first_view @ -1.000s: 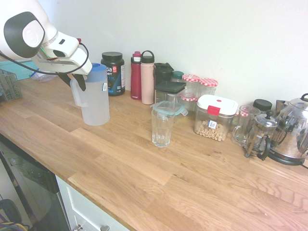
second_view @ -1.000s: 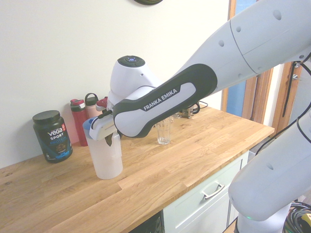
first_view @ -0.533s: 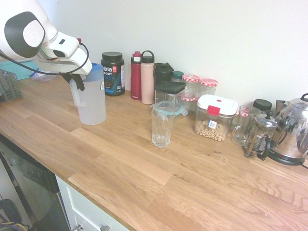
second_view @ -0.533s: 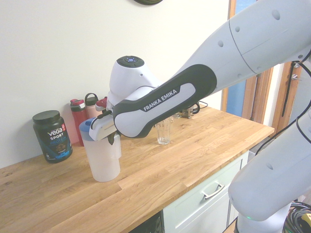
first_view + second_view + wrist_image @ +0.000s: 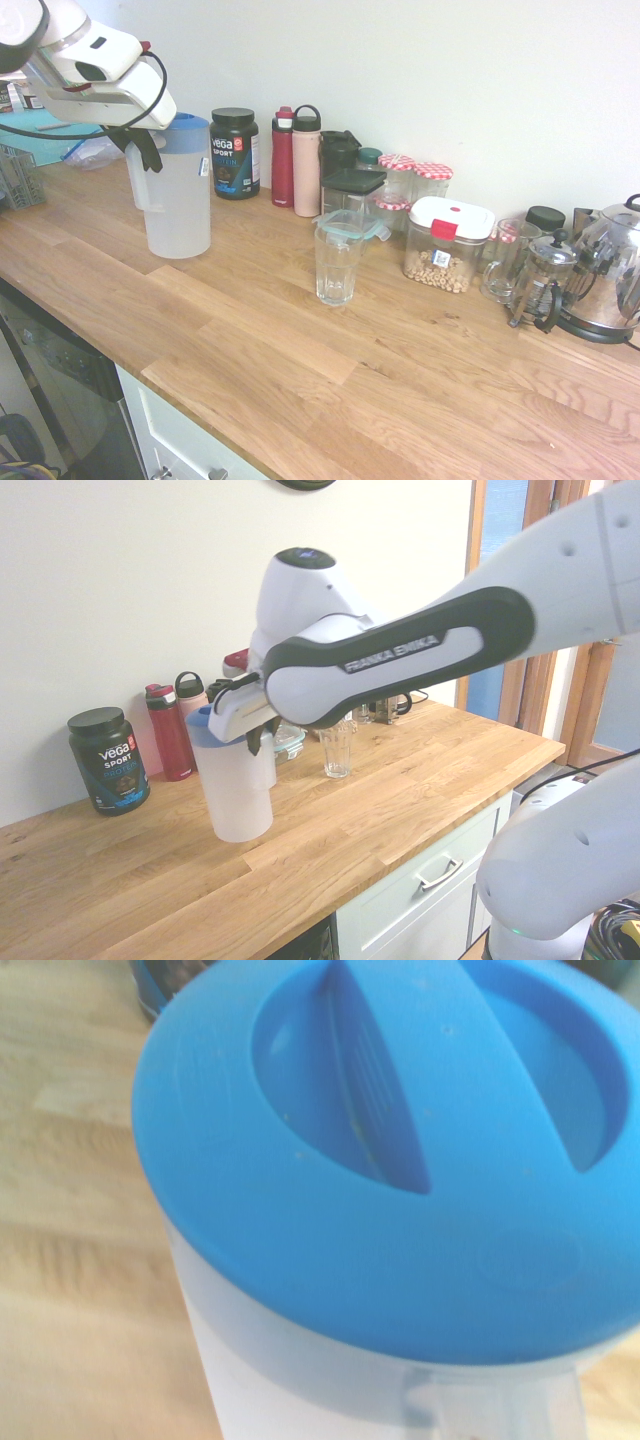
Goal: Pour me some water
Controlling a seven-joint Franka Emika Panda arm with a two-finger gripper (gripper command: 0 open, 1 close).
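My pincer (image 5: pixel 143 152) is clenched on the handle of the pitcher (image 5: pixel 178 200), which has just left the surface and shifted since a second ago. The glass (image 5: pixel 337 260) stands well apart, empty as far as I can judge; pouring not yet begun
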